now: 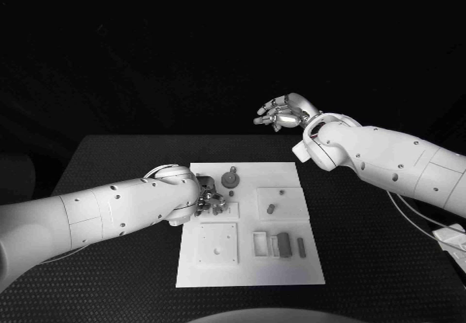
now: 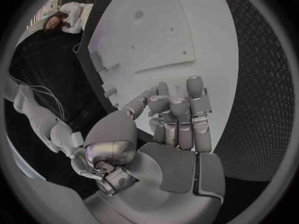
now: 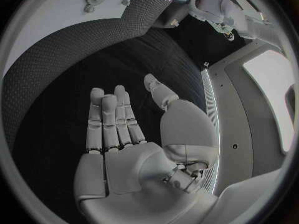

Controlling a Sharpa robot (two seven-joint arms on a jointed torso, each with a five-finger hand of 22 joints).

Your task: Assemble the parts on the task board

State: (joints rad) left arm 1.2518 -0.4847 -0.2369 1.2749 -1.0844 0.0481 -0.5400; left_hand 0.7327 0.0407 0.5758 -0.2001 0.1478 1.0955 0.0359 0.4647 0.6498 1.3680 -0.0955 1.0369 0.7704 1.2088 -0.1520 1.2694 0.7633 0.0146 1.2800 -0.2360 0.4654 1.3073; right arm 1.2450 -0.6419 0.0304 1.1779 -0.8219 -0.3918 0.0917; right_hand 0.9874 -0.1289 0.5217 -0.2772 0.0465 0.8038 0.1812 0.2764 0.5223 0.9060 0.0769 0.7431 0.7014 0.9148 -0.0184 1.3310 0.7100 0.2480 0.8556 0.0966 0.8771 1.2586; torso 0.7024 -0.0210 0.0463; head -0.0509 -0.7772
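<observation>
The white task board [image 1: 248, 225] lies mid-table. My left hand [image 1: 209, 198] sits at the board's upper left, over an oblong plate. In the left wrist view its fingers [image 2: 177, 114] are curled in above the board [image 2: 156, 35], and no part shows between them. A round grey part [image 1: 231, 178] with a short stem lies just beyond that hand. Two small grey parts [image 1: 272, 208] lie on the right square. Several grey blocks [image 1: 283, 244] stand in slots near the front. My right hand [image 1: 283, 111] is raised past the table's far edge, its fingers [image 3: 112, 119] half curled and holding nothing.
A square plate with small holes [image 1: 217, 242] fills the board's front left. The black table [image 1: 116, 168] runs around the board on all sides. A white cable and connector [image 1: 448, 237] lie at the table's right edge.
</observation>
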